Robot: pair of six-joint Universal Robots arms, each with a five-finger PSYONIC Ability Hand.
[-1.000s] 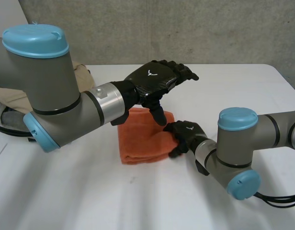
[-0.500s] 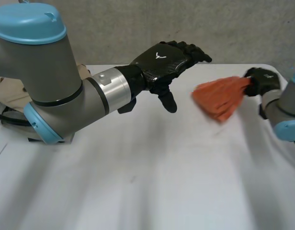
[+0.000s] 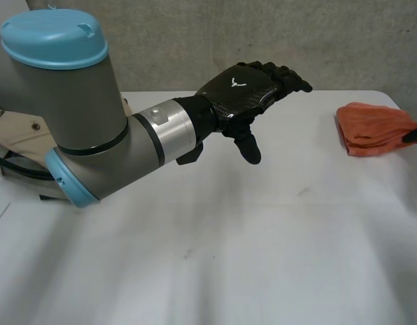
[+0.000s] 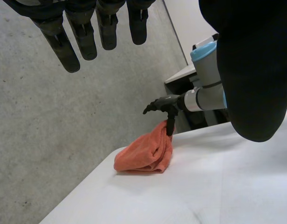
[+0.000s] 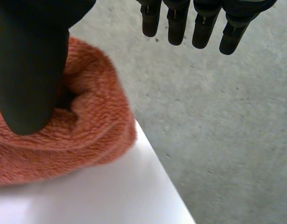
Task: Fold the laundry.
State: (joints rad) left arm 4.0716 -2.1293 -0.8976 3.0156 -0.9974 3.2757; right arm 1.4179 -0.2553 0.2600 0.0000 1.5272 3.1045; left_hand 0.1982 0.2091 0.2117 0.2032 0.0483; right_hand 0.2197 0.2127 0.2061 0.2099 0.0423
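One beige garment [image 3: 17, 133] lies bunched at the white table's [image 3: 215, 257] left edge, behind the left arm. The left hand [image 3: 242, 91] hovers mid-table, fingers straight, holding nothing. One orange towel [image 3: 371, 128], folded and plush, sits at the far right corner. The right hand's [image 5: 31, 60] thumb rests on it, fingers straight and clear of it.

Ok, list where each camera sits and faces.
Head view: between and behind the arms, looking down at the white table; left arm, left robot hand.
Left wrist view: on the left wrist, looking past its own fingers toward the orange towel and right robot hand.
Right wrist view: on the right wrist, close above the towel, own thumb on it.
Shared: all three show the towel.
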